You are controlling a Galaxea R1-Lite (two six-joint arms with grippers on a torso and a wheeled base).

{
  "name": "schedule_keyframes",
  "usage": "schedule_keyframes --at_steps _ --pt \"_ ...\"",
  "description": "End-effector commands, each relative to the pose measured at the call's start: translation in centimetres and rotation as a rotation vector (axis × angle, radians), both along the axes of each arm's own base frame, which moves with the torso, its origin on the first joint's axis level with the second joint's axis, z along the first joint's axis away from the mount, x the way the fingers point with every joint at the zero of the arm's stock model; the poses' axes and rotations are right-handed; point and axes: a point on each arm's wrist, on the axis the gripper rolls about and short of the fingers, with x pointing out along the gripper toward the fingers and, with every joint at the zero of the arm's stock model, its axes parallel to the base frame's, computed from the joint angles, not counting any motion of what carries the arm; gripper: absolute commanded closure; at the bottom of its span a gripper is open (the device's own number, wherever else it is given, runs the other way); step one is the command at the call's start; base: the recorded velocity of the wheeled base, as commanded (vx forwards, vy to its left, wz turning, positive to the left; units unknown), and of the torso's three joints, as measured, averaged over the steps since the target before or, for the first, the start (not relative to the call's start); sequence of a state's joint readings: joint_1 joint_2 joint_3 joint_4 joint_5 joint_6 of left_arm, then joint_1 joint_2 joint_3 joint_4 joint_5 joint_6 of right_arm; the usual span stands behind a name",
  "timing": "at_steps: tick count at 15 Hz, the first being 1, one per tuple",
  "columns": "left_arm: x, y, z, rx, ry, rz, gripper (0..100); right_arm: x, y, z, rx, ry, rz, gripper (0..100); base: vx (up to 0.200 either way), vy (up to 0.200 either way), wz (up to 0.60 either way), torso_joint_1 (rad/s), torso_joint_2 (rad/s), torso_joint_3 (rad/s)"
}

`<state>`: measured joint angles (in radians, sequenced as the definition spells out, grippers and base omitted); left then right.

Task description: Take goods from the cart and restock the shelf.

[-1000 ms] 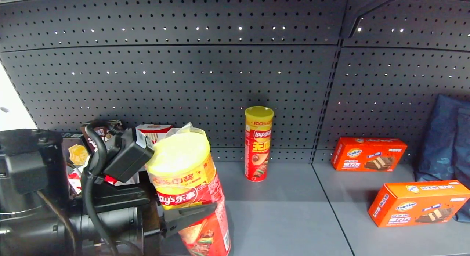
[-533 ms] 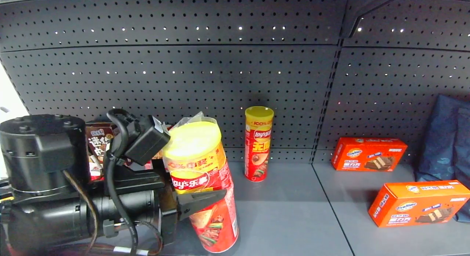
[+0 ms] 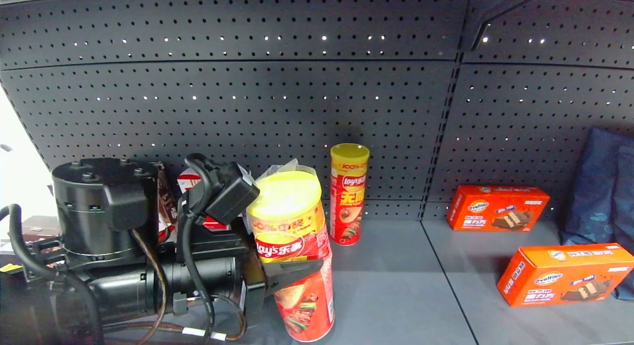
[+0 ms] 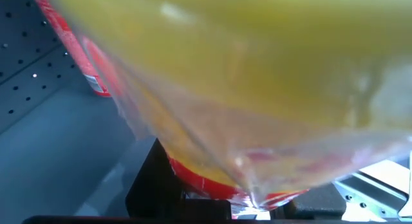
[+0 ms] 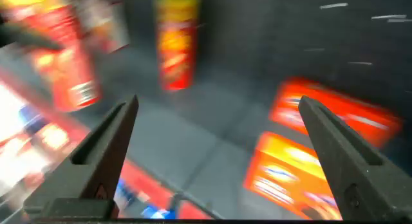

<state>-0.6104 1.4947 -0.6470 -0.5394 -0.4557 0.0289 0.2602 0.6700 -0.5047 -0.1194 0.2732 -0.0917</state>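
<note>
1. The left gripper point(image 3: 297, 268) is gripping the held chip can point(image 3: 290, 221) across its middle. Its jaws are closed on the red tube, with one jaw crossing the front and the other sitting behind.
2. This can is hanging low at the front of the shelf point(image 3: 391, 290), leaning slightly with its yellow lid toward the arm. I cannot tell whether its base is touching the shelf.
3. As I am judging it, the step in hand is setting this can down near the standing chip can point(image 3: 349, 194), which is sitting upright against the pegboard back point(image 3: 247, 107).
4. Doing this well is calling for squaring the tube upright and lowering it until the whole base is bearing flat. It is also calling for leaving a gap beside the standing can and parting the jaws once the can is resting on its own — a tall, narrow tube is likely tipping easily.
5. The right gripper point(image 5: 219, 153) is hovering before the shelf, its jaws spread wide with nothing between them.
6. The head view is giving the full can and its lean, with the rear orange box point(image 3: 497, 207) and front orange box point(image 3: 564, 273) lying well off to the right.
7. The left wrist view is looking closely at the lid, catching the clear film point(image 4: 257, 166) wrapped over it — the right wrist view, blurred, is taking both cans from the other side.
</note>
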Motion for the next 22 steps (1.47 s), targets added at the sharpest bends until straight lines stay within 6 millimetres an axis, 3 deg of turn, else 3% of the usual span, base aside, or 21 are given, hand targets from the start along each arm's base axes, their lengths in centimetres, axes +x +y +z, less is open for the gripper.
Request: schedule_keyframes --at_steps 1,4,11,16,20,22 --pt "0.0 -0.2 -0.2 0.004 0.005 -0.006 100 3.2 2.1 0.2 -0.048 0.102 0.151 0 0.000 0.000 0.00 0.000 0.00 0.000" --pt "-0.1 -0.2 -0.1 0.004 0.005 -0.008 100 5.9 3.9 1.3 -0.047 0.155 0.267 0 0.000 0.000 0.00 0.000 0.00 0.000" --pt "0.1 0.8 -0.2 0.007 0.010 0.028 100 13.8 6.6 0.5 -0.047 0.187 0.276 0 0.000 0.000 0.00 0.000 0.00 0.000" --pt "0.4 1.3 -0.2 0.005 0.008 0.055 100 19.0 7.4 -0.2 -0.038 0.170 0.311 0 0.000 0.000 0.00 0.000 0.00 0.000" --pt "0.8 1.5 0.0 0.001 -0.002 0.072 100 23.1 7.6 -1.7 -0.043 0.059 0.462 0 0.000 0.000 0.00 0.000 0.00 0.000" --pt "0.9 1.5 0.0 0.003 -0.008 0.070 100 25.1 8.2 -1.6 -0.038 0.033 0.501 0 0.000 0.000 0.00 0.000 0.00 0.000"
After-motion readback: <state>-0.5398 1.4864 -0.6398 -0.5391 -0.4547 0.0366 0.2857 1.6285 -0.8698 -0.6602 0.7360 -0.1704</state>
